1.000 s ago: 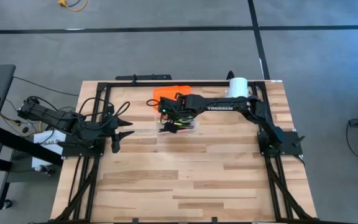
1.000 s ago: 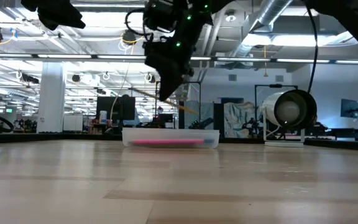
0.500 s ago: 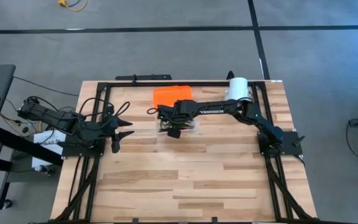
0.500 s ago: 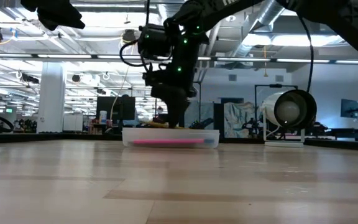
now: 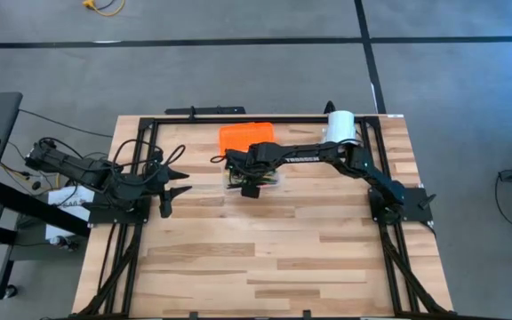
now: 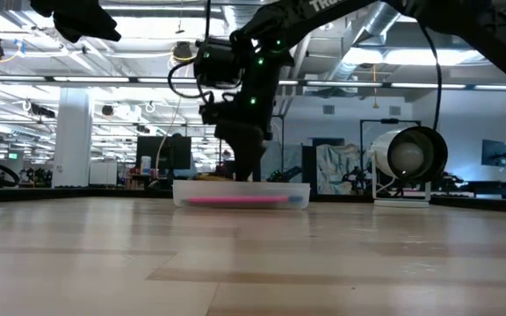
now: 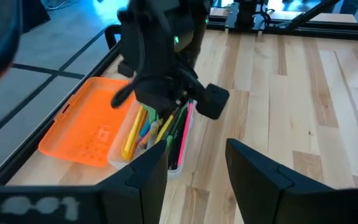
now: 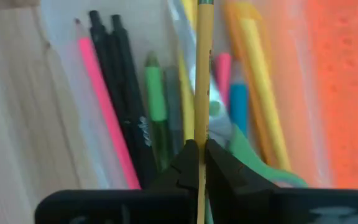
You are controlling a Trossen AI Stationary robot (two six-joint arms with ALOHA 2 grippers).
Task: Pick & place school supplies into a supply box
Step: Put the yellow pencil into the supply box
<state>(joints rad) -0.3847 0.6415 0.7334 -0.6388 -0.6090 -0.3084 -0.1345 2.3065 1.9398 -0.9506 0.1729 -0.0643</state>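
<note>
A: How do the jaws of the right gripper [image 8: 197, 163] stand?

B: Clenched on a yellow pencil [image 8: 202, 81]. The two dark fingers pinch it from either side near the bottom centre of the right wrist frame, and the pencil runs straight up the frame from there, long axis vertical in that picture.

A: And where is that pencil against the supply box [image 5: 254, 178]?

B: Over its clear tray, just below centre in the high view. Below the pencil lie a pink pen [image 8: 104, 112], two black pens [image 8: 123, 93], a green pen [image 8: 157, 106] and the green-handled scissors [image 8: 253, 162], all lying roughly parallel to it, along the tray's length. The orange lid [image 5: 243, 135] lies open flat beside the tray, toward the top of the high frame.

A: From the low view?

B: The gripper hangs right over the tray's rim, left of centre.

A: The left gripper [image 5: 178, 182]?

B: Parked at the left edge of the table [image 5: 283, 258], fingers spread, nothing between them, well apart from the box
</note>
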